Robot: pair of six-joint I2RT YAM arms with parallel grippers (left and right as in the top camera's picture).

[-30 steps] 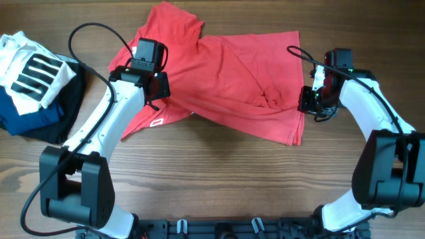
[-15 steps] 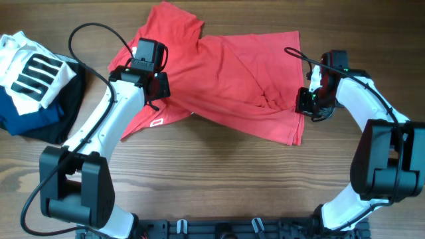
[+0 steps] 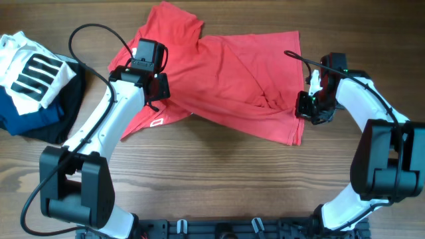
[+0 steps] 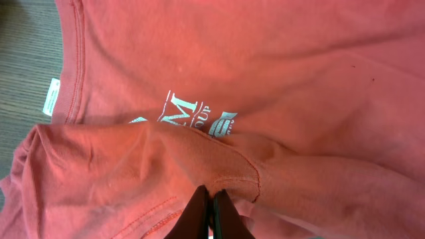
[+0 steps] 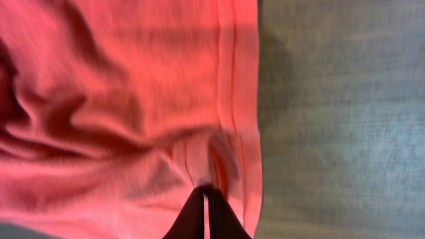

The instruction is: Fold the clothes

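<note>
The clothes, a red T-shirt (image 3: pixel 226 79), lie crumpled across the middle of the wooden table, with a small white tag (image 3: pixel 157 122) near the front left edge. My left gripper (image 3: pixel 154 93) is shut on a sleeve fold of the red T-shirt (image 4: pixel 265 99), just below the white lettering (image 4: pixel 196 113). My right gripper (image 3: pixel 305 106) is shut on the hemmed right edge of the red T-shirt (image 5: pixel 119 86), and the fabric puckers into its closed tips (image 5: pixel 208 192).
A pile of other garments sits at the table's left edge: a white one with black stripes (image 3: pixel 30 70) on top of navy (image 3: pixel 26 118) and black (image 3: pixel 70 109) ones. Bare wooden table (image 3: pixel 219 179) runs along the front.
The right gripper has lowered onto the shirt's right hem and closed on it. The left arm and the shirt's left side have not moved.
</note>
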